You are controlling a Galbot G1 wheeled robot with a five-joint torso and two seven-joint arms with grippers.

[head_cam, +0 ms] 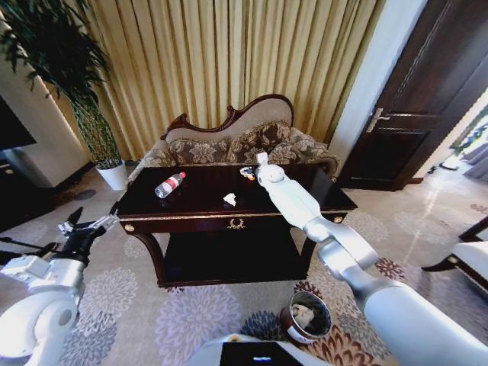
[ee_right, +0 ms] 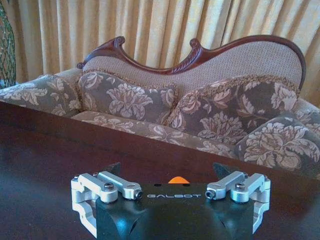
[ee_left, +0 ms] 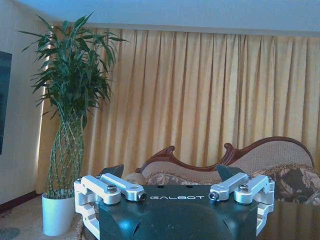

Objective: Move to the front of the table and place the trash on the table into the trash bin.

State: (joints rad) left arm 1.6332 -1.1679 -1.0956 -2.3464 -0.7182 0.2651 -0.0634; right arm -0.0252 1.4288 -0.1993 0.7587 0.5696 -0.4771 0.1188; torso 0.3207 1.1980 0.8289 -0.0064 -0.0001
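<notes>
The dark-brown table point(head_cam: 198, 206) stands in front of me. On it lie a clear bottle point(head_cam: 169, 184) with a red cap at the left, a white crumpled paper scrap point(head_cam: 229, 199) near the middle, and a small orange bit point(head_cam: 248, 173) towards the back. My right arm stretches over the table, and its gripper point(head_cam: 258, 164) sits at the orange bit. In the right wrist view that gripper point(ee_right: 167, 170) is open just above the tabletop point(ee_right: 50, 150), with the orange bit point(ee_right: 178, 179) between its fingers. My left gripper point(head_cam: 84, 225) point(ee_left: 170, 172) hangs open left of the table, holding nothing.
The reddish-brown trash bin point(head_cam: 306, 316) stands on the carpet at my front right, with white paper inside. A floral sofa point(head_cam: 229, 145) sits behind the table, and a plant in a white pot point(head_cam: 114, 174) at the back left. A dark door point(head_cam: 412, 99) is at the right.
</notes>
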